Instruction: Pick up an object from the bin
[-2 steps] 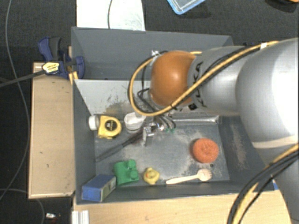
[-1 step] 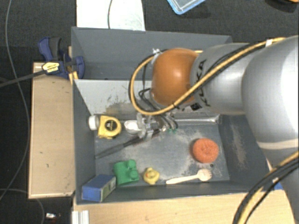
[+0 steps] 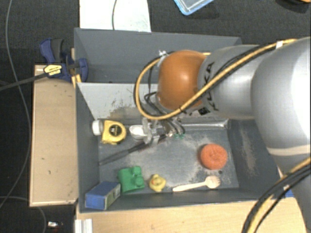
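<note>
Reaching in from 3 o'clock, the arm (image 3: pixel 243 81) bends down over the bin (image 3: pixel 146 57), its orange wrist cover (image 3: pixel 180 79) facing up and the gripper (image 3: pixel 159 130) low near the floor, slightly toward 10 o'clock of centre. Whether the gripper is open or closed cannot be told, nor whether it has hold of anything.

Just beside it at 9 o'clock lies one small white object (image 3: pixel 137 131), then one yellow tape measure (image 3: pixel 113 131) and one white cylinder (image 3: pixel 97 126). One black stick (image 3: pixel 119 153) runs from below the gripper toward 8 o'clock. Along the 6 o'clock wall lie one blue box (image 3: pixel 102 194), one green block (image 3: pixel 130 178), one small yellow piece (image 3: pixel 156 182) and one pale spoon (image 3: pixel 197 184). One orange-red disc (image 3: pixel 213 156) sits at 4 o'clock.
</note>
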